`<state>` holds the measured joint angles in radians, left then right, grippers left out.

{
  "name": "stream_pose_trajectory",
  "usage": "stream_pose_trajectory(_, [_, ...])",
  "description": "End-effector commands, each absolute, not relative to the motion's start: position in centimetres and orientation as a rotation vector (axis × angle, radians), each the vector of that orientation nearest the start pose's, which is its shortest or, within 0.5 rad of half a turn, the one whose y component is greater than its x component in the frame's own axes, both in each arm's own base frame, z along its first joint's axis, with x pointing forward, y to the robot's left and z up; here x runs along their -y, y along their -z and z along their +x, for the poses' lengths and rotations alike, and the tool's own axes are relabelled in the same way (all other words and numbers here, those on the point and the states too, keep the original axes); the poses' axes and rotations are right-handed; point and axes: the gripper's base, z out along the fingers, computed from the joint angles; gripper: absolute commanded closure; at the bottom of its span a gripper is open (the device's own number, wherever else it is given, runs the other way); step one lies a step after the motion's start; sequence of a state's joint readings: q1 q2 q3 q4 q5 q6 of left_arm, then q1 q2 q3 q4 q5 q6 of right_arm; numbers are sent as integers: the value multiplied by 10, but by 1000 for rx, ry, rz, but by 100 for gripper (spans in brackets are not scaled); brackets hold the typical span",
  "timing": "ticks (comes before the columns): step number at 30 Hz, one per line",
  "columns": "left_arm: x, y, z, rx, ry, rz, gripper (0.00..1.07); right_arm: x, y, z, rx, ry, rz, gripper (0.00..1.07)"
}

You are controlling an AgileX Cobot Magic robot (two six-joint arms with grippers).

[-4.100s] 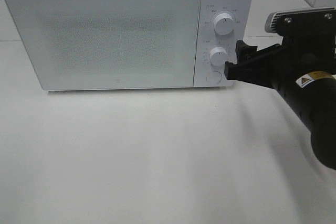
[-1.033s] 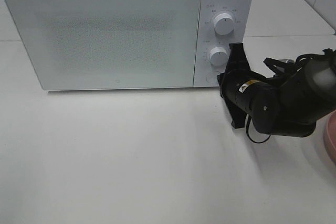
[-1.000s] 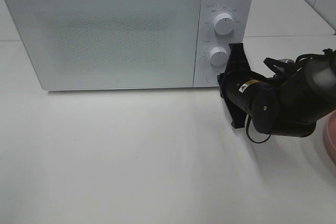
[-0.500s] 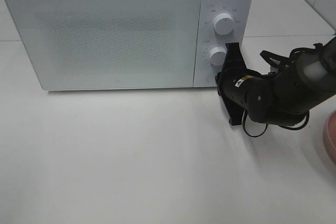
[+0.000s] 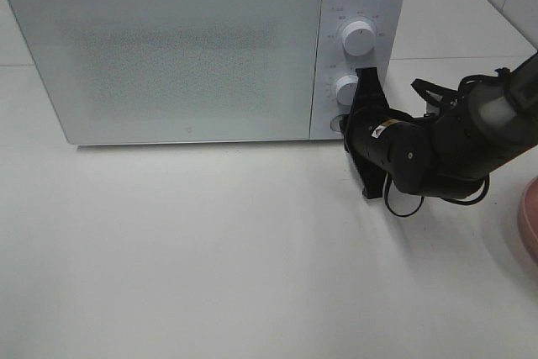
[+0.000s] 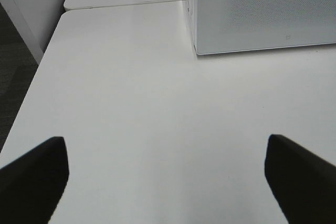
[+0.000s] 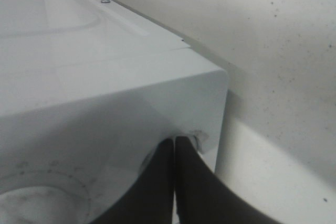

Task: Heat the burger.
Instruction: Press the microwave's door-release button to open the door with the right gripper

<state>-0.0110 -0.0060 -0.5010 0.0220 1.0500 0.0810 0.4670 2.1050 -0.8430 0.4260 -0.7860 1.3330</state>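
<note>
The burger is out of view. The white microwave (image 5: 168, 56) stands at the back of the table with its door closed. My right gripper (image 5: 347, 126) is shut and empty, turned on its side, its tip against the lower right corner of the control panel beside the round button (image 5: 337, 124). In the right wrist view the shut fingers (image 7: 175, 174) touch the microwave's panel (image 7: 105, 108). My left gripper (image 6: 168, 182) is open over bare table, with the microwave's corner (image 6: 195, 51) some way ahead; it does not show in the exterior view.
Two white knobs (image 5: 357, 37) (image 5: 347, 89) sit above the button on the panel. A pink plate (image 5: 530, 224) pokes in at the right edge of the table. White tabletop (image 5: 210, 250) stretches in front of the microwave.
My right gripper has slid left and slightly up, from just off the panel's lower right corner to against it by the round button. The microwave door stays closed.
</note>
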Motion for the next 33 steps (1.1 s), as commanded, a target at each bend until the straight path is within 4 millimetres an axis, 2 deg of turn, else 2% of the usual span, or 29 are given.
stream_pose_trajectory(1, [-2,-278,-8,-1997,-62,93,12,-144,-108,357,-1524,-1123,1263,107])
stream_pose_trajectory(12, [-2,-278,-8,-1997,-62,93,12,-150,-118,361,-1430,-1209,1252,107])
stream_pose_trajectory(14, [-2,-278,-8,-1997,-62,93,12,-147,-123,363,-1322,-1273,1277,107])
stream_pose_trajectory(21, [-2,-278,-8,-1997,-62,93,12,-148,-124,363,-1228,-1243,1288,107])
stream_pose_trajectory(25, [-2,-278,-8,-1997,-62,93,12,-153,-125,375,-1162,-1272,1259,107])
stream_pose_trajectory(33, [-2,-278,-8,-1997,-62,93,12,-158,-134,387,-1103,-1290,1208,107])
